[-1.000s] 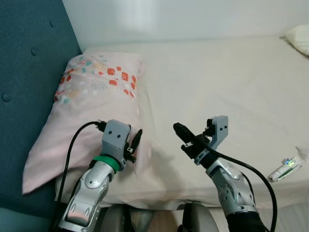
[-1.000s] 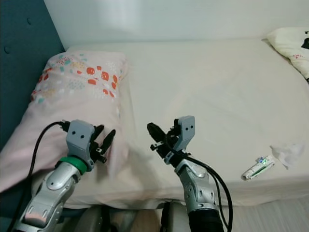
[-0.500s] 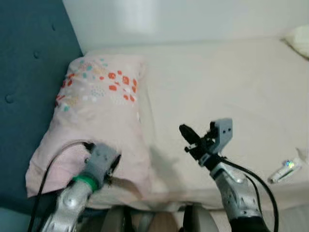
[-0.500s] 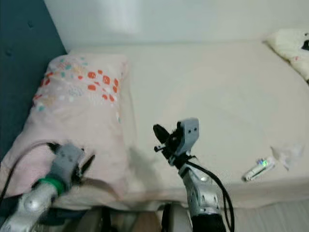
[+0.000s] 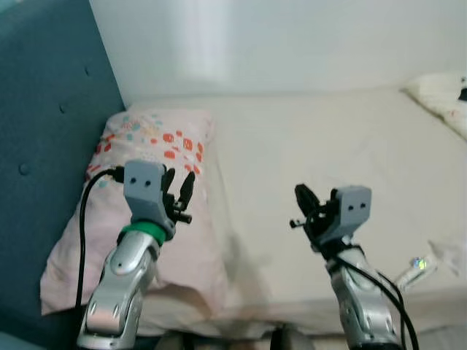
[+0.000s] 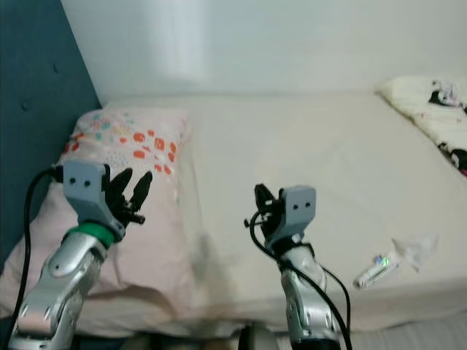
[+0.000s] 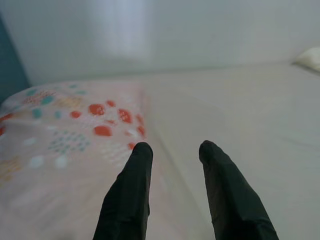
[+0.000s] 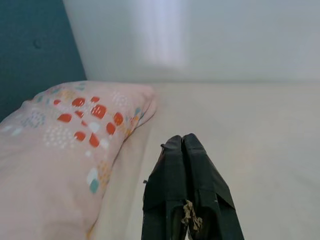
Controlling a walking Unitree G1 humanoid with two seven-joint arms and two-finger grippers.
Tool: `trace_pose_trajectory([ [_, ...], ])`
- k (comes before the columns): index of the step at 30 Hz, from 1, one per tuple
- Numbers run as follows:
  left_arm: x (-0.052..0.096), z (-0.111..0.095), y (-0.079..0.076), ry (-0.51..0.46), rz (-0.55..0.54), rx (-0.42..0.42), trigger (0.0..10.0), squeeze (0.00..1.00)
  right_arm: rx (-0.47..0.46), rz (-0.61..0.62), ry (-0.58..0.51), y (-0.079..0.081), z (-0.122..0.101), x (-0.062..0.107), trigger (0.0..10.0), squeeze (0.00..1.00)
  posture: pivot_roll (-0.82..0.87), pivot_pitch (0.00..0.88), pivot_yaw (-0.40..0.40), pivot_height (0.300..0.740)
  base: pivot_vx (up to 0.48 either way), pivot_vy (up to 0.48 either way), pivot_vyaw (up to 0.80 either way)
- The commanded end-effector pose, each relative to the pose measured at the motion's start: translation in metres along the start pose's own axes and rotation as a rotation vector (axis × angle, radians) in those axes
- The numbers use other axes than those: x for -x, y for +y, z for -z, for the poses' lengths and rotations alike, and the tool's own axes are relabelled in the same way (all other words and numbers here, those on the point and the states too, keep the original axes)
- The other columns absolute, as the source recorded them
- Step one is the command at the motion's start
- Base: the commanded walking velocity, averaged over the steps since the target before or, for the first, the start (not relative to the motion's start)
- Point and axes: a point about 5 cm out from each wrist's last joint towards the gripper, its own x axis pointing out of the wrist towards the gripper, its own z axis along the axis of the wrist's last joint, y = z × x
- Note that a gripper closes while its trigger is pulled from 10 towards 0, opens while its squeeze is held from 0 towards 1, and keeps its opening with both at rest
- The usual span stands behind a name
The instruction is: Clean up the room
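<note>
Both arms raised: left tool [image 5: 177, 191] parted, right tool [image 5: 301, 198] closed.

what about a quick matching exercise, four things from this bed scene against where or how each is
Things:
1. pillow
2. tube
3. left gripper
4. right gripper

Places or states:
A. fingers shut, held over the bare sheet
B. near the bed's front edge, on the robot's right
C. fingers open, held over the pillow
D. against the teal headboard

Pairs: 1-D, 2-B, 3-C, 4-A
</note>
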Motion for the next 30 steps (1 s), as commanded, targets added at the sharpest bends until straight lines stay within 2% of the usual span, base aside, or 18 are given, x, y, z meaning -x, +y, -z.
trace_pose_trajectory([
  [1, 0.001, 0.008, 0.002, 0.042, -0.014, -0.014, 10.0, 0.0, 0.004, 0.018, 0.023, -0.003, 0.005, 0.005, 10.0, 0.0, -0.09, 0.055, 0.047, 0.697, 0.0, 0.0, 0.0],
  [13, -0.009, 0.02, -0.008, 0.071, 0.004, -0.041, 10.0, 0.0, 0.021, 0.043, 0.049, -0.003, 0.016, 0.007, 10.0, 0.0, -0.09, 0.045, 0.052, 0.74, 0.0, 0.0, 0.0],
  [18, -0.007, 0.045, -0.008, 0.154, 0.026, -0.085, 10.0, 0.0, 0.013, 0.059, 0.098, -0.006, 0.027, 0.011, 10.0, 0.0, -0.1, 0.036, 0.054, 0.74, 0.0, 0.0, 0.0],
  [20, -0.006, 0.051, -0.008, 0.181, 0.036, -0.079, 10.0, 0.0, 0.002, 0.063, 0.118, -0.005, 0.032, 0.013, 10.0, 0.0, -0.1, 0.036, 0.053, 0.74, 0.0, 0.0, 0.0],
  [21, -0.004, 0.062, -0.008, 0.243, 0.06, -0.047, 10.0, 0.0, -0.032, 0.077, 0.163, -0.004, 0.043, 0.017, 10.0, 0.0, -0.1, 0.035, 0.053, 0.74, 0.0, 0.0, 0.0],
  [24, -0.001, 0.071, -0.006, 0.266, 0.075, -0.031, 10.0, 0.0, -0.039, 0.072, 0.204, 0.003, 0.056, 0.024, 10.0, 0.0, -0.1, 0.035, 0.053, 0.74, 0.0, 0.0, 0.0],
  [30, 0.001, 0.078, -0.003, 0.281, 0.063, -0.108, 10.0, 0.0, -0.079, 0.069, 0.221, 0.012, 0.061, 0.025, 10.0, 0.0, -0.13, 0.037, 0.063, 0.74, 0.0, 0.0, 0.0],
])
